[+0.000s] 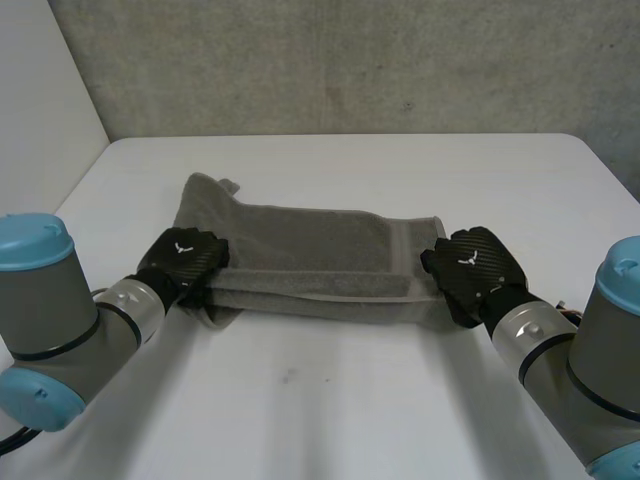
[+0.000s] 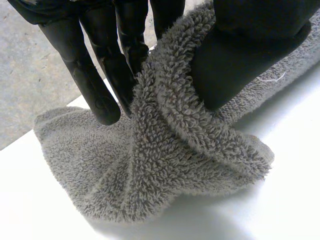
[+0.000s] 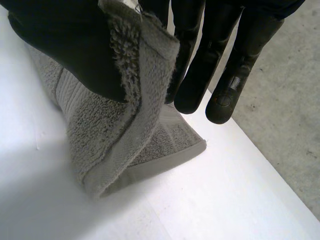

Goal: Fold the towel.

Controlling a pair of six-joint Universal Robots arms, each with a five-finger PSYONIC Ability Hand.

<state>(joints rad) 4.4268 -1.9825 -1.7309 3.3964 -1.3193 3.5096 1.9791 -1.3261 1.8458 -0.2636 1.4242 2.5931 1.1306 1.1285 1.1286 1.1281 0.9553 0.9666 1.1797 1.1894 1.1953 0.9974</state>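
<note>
Grey terry towel [image 1: 310, 262] on white surface [image 1: 330, 400], seemingly doubled lengthwise once. Ends pinched between fingers [image 2: 95, 85] and thumb of left hand [image 1: 183, 262] and right hand [image 1: 470, 270]. Crosswise folding probably left.

The white table [image 1: 330, 400] bears one grey towel [image 1: 310, 255], doubled into a long band lying crosswise at mid-table, its lower layer flat on the surface.
</note>
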